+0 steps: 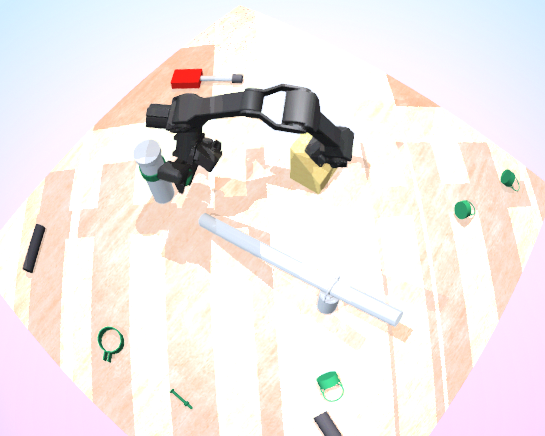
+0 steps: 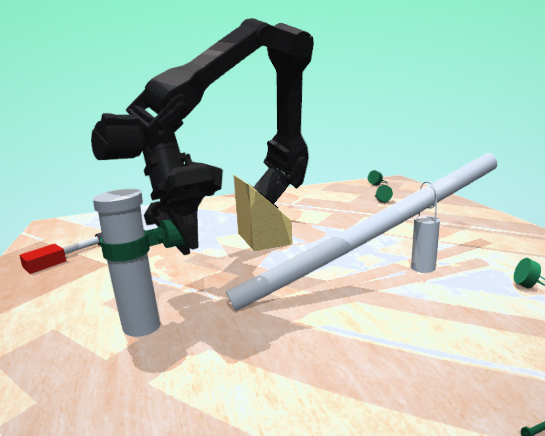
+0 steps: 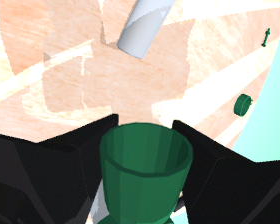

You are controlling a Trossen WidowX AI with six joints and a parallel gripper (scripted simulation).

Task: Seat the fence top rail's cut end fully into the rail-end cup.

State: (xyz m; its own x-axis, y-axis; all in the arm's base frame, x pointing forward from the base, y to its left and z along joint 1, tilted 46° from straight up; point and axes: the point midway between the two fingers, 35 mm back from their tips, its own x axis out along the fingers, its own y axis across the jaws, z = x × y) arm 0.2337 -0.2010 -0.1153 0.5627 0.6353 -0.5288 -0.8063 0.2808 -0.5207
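The big grey post point(image 1: 162, 192) point(image 2: 134, 300) stands at the left. Its green brace band point(image 1: 149, 176) point(image 2: 124, 251) sits up a little below the post cap point(image 1: 147, 152) point(image 2: 118, 201). My gripper point(image 1: 185, 182) point(image 2: 176, 237) point(image 3: 145, 122) is shut on the green rail-end cup point(image 1: 188, 178) point(image 2: 170, 233) point(image 3: 145, 192), which hangs on the band; its open mouth is empty. The grey rail point(image 1: 287, 265) point(image 2: 327, 255) point(image 3: 147, 25) slopes through the wire loop on the short post point(image 1: 327, 303) point(image 2: 425, 247). Its near end is low, by the table, apart from the cup.
A tan angular block point(image 1: 309, 170) point(image 2: 262, 225) stands by the arm's base. A red-handled tool point(image 1: 187, 78) point(image 2: 43, 258) lies behind the post. Green loop caps point(image 1: 328, 381) point(image 2: 527, 272), a loose green band point(image 1: 99, 341), a green bolt point(image 1: 181, 398) and dark cylinders point(image 1: 34, 248) lie around.
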